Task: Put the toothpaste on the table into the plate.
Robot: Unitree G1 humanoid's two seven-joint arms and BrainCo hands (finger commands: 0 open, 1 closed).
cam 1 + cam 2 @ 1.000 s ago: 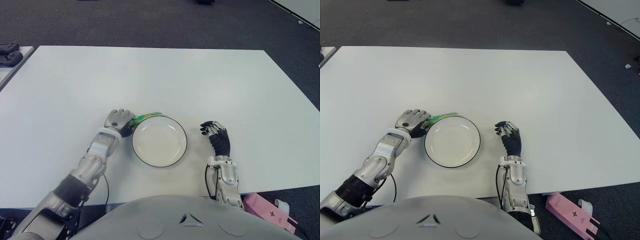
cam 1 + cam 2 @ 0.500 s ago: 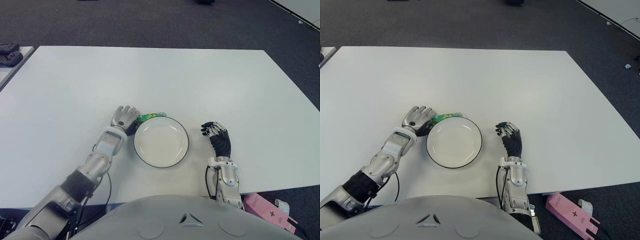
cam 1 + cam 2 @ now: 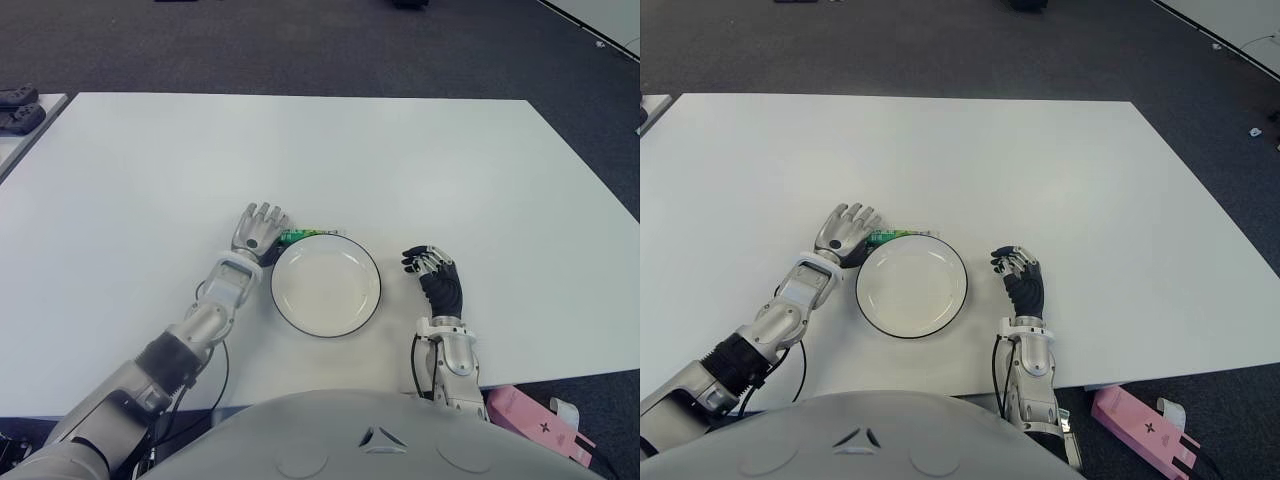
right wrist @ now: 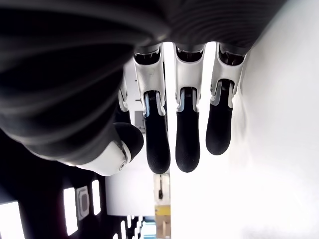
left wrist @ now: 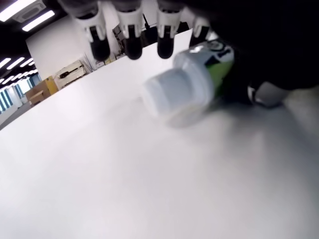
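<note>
The green toothpaste tube [image 3: 308, 236] lies flat on the white table [image 3: 420, 160], against the far rim of the empty white plate [image 3: 326, 290] with a dark edge. My left hand [image 3: 258, 228] is just left of the tube, palm down and open. In the left wrist view the tube's white cap [image 5: 174, 94] lies on the table beside the palm, under straight fingers [image 5: 130, 47] that do not close on it. My right hand [image 3: 432, 268] shows to the right of the plate, with fingers loosely bent and nothing in them.
A pink box [image 3: 530, 420] lies on the floor below the table's near right corner. Dark objects [image 3: 18, 108] sit on a second surface at the far left. Dark carpet surrounds the table.
My left hand has moved forward and to the right, and its fingers have stayed straight. The toothpaste now lies more level along the plate's far rim, and the plate has shifted slightly right.
</note>
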